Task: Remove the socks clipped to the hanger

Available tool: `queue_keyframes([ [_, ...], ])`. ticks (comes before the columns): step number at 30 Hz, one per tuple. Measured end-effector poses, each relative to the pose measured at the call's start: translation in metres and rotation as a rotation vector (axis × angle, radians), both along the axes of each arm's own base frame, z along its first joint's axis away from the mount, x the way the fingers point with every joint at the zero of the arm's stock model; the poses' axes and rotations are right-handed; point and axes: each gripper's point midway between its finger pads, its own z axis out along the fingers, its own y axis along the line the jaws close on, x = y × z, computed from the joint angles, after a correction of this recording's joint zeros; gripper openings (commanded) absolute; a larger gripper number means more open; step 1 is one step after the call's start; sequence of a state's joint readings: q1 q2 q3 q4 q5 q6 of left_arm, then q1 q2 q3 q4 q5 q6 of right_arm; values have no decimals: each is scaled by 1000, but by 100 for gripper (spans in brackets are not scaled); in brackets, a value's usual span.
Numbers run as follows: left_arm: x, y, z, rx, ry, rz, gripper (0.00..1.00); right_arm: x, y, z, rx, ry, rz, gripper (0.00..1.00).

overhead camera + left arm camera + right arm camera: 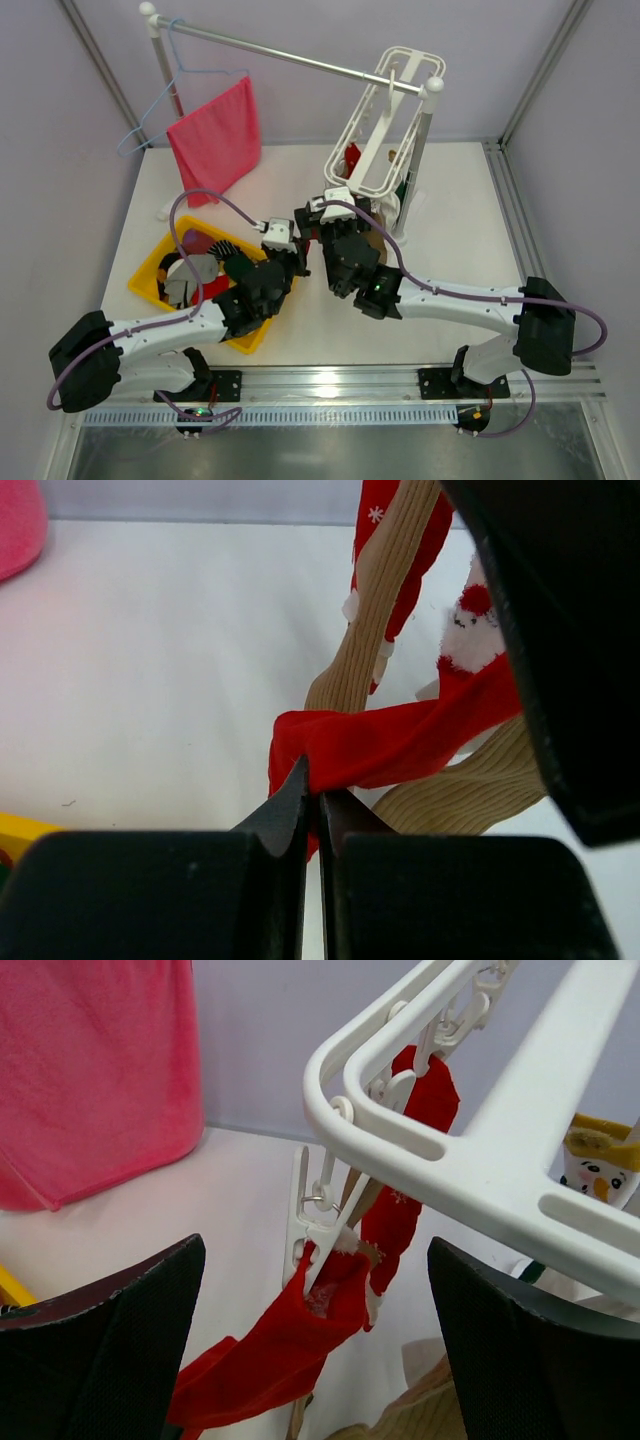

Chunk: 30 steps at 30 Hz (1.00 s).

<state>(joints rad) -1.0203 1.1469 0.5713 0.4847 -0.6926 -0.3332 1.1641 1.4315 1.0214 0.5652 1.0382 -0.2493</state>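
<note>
Left tool (pixel 313 805): fingers together, clamped on the loose end of a red sock (pixel 400 742). The sock runs up and to the right from the pinch. A tan ribbed sock (pixel 385 590) hangs just behind it, and its lower part hangs above the bench (pixel 450 230).

Right tool (pixel 315 1250): fingers wide apart, holding nothing. It sits just under the hanger (pixel 470 1160) with a white clip (pixel 305 1215) between the fingers. Neither finger touches the clip. The clip bites the cuff of the red sock. A second red sock (pixel 425 1100) hangs from the next clip along the same bar.

The hanger hooks onto the metal rail (pixel 290 55) at its right end, over the bench's far right corner, and the frame is tilted. Both tools meet just in front of it, mid-bench.

Other items: a pink cloth (pixel 215 140) and a light-blue wire hanger (pixel 160 100) at the rail's left end, and a yellow basket (pixel 150 270) of fabric items at the bench's left edge.
</note>
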Motion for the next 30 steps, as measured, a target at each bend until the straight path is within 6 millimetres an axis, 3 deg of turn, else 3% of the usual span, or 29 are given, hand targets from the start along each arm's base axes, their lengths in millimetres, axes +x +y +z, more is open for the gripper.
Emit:
queue_keyframes([
  [7, -4, -3, -2, -4, -2, -10, 0, 6, -10, 12, 12, -20, -47, 87],
  [13, -7, -5, -3, -8, -5, -19, 0, 15, -16, 2, 9, 10, -60, 75],
  [15, -8, -6, -2, -10, -6, -23, 0, 18, -18, -2, 6, 21, -62, 63],
  [16, -8, -7, -2, -12, -8, -24, 0, 20, -19, -3, 4, 27, -62, 50],
  [19, -9, -8, -1, -14, -9, -27, 0, 24, -21, -8, 4, 46, -58, 29],
  [20, -9, -8, -1, -15, -10, -29, 0, 26, -21, -9, 6, 53, -53, 14],
  [21, -9, -8, -1, -17, -11, -30, 0, 27, -22, -10, 9, 58, -52, 6],
  [30, -9, -7, -5, -7, -6, -17, 0, 25, -25, 1, 59, 59, -9, 4],
])
